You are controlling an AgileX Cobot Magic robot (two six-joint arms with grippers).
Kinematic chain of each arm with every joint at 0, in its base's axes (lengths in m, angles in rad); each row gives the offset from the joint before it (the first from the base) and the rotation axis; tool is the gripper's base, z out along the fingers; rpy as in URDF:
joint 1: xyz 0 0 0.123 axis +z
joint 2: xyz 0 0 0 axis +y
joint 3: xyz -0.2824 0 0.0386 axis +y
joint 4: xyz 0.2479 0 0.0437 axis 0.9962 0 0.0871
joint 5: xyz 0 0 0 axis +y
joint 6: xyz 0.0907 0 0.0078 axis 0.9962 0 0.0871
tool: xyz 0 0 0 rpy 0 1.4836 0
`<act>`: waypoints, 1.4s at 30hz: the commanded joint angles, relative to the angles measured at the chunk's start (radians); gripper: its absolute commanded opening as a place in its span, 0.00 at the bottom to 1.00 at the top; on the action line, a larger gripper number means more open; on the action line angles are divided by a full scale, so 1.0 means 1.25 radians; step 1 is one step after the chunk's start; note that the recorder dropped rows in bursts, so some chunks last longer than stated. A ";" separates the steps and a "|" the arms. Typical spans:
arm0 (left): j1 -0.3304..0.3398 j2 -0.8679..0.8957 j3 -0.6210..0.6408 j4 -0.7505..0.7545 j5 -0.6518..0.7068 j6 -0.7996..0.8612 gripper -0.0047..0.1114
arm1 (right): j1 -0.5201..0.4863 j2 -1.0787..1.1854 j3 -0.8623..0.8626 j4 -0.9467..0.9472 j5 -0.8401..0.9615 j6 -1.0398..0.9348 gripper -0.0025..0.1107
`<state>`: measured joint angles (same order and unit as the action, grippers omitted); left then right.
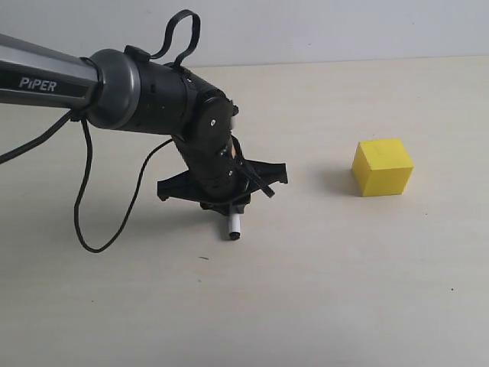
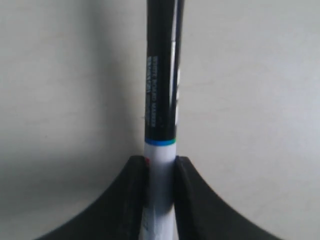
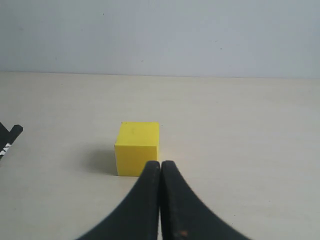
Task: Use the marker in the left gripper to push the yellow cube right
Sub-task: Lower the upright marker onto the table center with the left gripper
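Note:
The yellow cube [image 1: 382, 167] rests on the beige table, right of centre in the exterior view. My left gripper [image 1: 227, 203] hangs low over the table well to the cube's left, with a wide gap between them. It is shut on the marker [image 1: 234, 225], whose white end with a black tip pokes out below the jaws. In the left wrist view the fingers [image 2: 135, 200] pinch the white barrel, and the black cap of the marker [image 2: 161, 75] runs on past them. My right gripper [image 3: 160, 164] is shut and empty, high above the table and well back from the cube [image 3: 137, 147].
The left arm's black cable [image 1: 84, 214] loops down onto the table left of the gripper. A pale wall [image 1: 306, 30] closes the table's far edge. A black end with white print [image 3: 9, 139] shows at the side of the right wrist view.

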<state>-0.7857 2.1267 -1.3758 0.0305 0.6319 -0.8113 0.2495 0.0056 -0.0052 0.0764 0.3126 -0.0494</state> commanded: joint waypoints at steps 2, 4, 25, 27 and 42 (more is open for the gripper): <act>-0.001 0.005 0.001 0.008 -0.030 -0.003 0.04 | -0.004 -0.004 0.004 0.000 -0.004 -0.001 0.02; -0.001 0.006 0.001 0.013 -0.030 -0.003 0.04 | -0.004 -0.004 0.004 0.000 -0.004 -0.001 0.02; -0.001 0.010 0.001 0.024 0.007 -0.033 0.04 | -0.004 -0.004 0.004 0.000 -0.004 -0.001 0.02; -0.001 0.010 0.001 0.024 0.012 -0.033 0.04 | -0.004 -0.004 0.004 0.000 -0.004 -0.001 0.02; -0.001 0.010 0.001 0.027 0.022 -0.033 0.04 | -0.004 -0.004 0.004 0.000 -0.011 -0.001 0.02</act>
<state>-0.7857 2.1331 -1.3758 0.0569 0.6453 -0.8483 0.2495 0.0056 -0.0052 0.0764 0.3127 -0.0494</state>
